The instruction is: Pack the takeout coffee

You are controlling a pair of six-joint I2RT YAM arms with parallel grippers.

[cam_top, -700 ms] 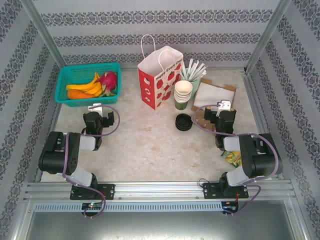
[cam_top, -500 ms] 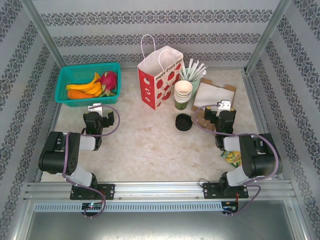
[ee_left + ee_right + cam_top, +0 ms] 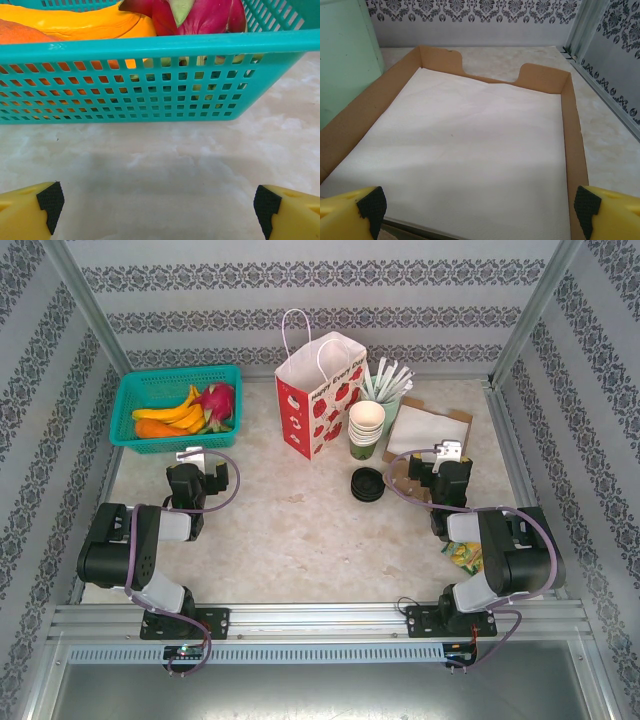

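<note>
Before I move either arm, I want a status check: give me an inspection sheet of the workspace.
Surface: pale marbled tabletop, no spills seen.
Job's things: paper bag upright, top open, back centre.
Clutter: cup stack and black lids right of bag; straws; napkin tray; fruit basket back left; yellow packets by right arm.
Grippers: left gripper open, facing basket; right gripper open at tray's near edge.
Cables: purple cables looped on both arms, nothing snagged.
Surroundings: patterned walls, metal frame.
</note>
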